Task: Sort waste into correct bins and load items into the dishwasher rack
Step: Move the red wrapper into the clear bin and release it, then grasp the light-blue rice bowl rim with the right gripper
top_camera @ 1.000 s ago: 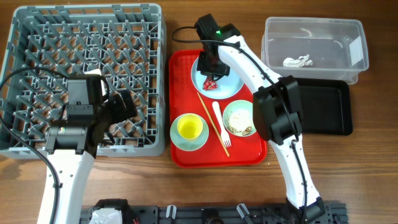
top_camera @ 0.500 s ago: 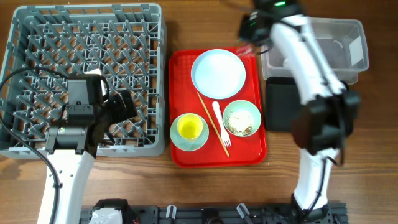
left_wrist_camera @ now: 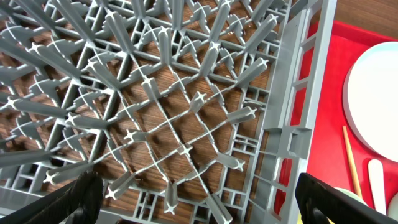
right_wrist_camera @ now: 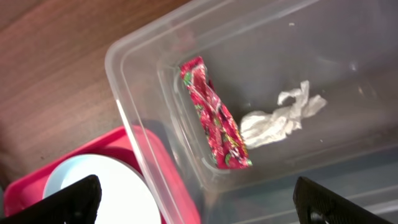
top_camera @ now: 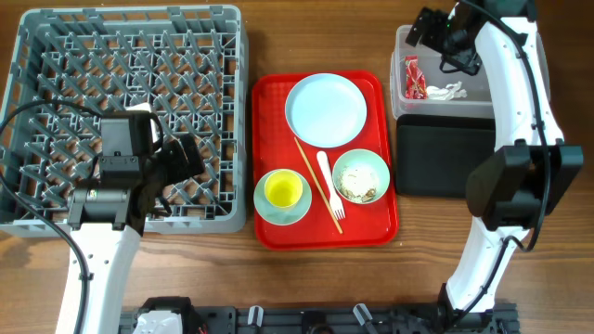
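Note:
The red-and-white wrapper (top_camera: 411,76) (right_wrist_camera: 214,115) lies in the clear tub (top_camera: 399,56) (right_wrist_camera: 143,62) beside the white tissue scrap (top_camera: 445,91) (right_wrist_camera: 277,118). My right gripper (top_camera: 429,30) (right_wrist_camera: 199,202) hovers open above the tub's left end, holding nothing. On the red serving tray (top_camera: 269,102) are the white plate (top_camera: 325,109), the bowl (top_camera: 360,176) with rice leftovers, the yellow cup (top_camera: 284,190) on its saucer (top_camera: 284,211), the fork (top_camera: 329,190) and the chopstick (top_camera: 314,172). My left gripper (top_camera: 181,158) (left_wrist_camera: 199,199) hangs open over the grey rack (top_camera: 56,56) (left_wrist_camera: 280,124) near its right wall.
The flat black tray (top_camera: 444,158) sits just in front of the clear tub, right of the red tray. A black cable (top_camera: 19,121) loops over the rack's left side. Bare wooden table shows around the rack and trays.
My right gripper carried the wrapper from the white plate over to the clear tub and opened; the wrapper now lies inside the tub. The left arm has not moved.

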Motion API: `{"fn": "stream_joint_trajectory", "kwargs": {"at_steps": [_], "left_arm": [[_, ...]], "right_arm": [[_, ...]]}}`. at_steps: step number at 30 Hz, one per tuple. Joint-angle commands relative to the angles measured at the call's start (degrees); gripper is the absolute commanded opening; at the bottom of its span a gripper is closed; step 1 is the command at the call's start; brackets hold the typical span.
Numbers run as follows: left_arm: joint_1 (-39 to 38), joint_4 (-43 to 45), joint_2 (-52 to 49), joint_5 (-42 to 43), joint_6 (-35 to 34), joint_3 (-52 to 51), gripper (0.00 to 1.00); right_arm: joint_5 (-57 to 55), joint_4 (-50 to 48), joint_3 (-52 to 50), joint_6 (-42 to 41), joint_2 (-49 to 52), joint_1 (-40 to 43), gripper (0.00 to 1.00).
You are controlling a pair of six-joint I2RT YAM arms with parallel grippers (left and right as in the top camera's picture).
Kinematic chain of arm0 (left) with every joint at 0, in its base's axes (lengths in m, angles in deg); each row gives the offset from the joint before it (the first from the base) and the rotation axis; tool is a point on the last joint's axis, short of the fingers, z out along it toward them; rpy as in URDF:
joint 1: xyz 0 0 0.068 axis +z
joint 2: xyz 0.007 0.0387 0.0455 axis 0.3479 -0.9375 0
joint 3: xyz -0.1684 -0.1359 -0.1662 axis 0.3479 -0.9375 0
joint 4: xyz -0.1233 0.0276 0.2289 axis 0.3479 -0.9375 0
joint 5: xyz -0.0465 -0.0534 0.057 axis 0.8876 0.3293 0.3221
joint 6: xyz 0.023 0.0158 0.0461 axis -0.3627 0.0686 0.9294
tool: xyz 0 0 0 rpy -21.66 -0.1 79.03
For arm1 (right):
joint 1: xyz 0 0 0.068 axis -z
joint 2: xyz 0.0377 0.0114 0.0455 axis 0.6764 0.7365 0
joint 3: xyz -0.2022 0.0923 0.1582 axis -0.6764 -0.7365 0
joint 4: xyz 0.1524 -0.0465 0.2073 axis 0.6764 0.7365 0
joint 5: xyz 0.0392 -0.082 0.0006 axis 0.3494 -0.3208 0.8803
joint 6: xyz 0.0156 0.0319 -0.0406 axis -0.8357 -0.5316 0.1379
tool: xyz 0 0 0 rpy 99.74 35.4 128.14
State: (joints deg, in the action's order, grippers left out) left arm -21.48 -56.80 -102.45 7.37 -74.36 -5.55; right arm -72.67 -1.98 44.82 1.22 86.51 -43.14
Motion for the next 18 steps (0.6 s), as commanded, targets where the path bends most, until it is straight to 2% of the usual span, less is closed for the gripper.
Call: {"fn": "stream_joint_trajectory", "kwargs": {"at_steps": [1, 8, 18], "left_arm": [[-0.1, 0.1, -0.1, -0.7, -0.5, 0.9, 1.0], [-0.1, 0.1, -0.1, -0.7, -0.5, 0.9, 1.0], [-0.1, -0.1, -0.1, -0.7, -0.5, 0.9, 1.0]], "right_arm": [[2.8, 7.0, -0.2, 6.1, -6.0, 0.6, 1.0], [8.9, 18.4, -0.2, 13.7, -10.3, 0.0, 0.99], [8.6, 22.9, -2.8, 14.0, -18.4, -3.5, 1.0]]}}
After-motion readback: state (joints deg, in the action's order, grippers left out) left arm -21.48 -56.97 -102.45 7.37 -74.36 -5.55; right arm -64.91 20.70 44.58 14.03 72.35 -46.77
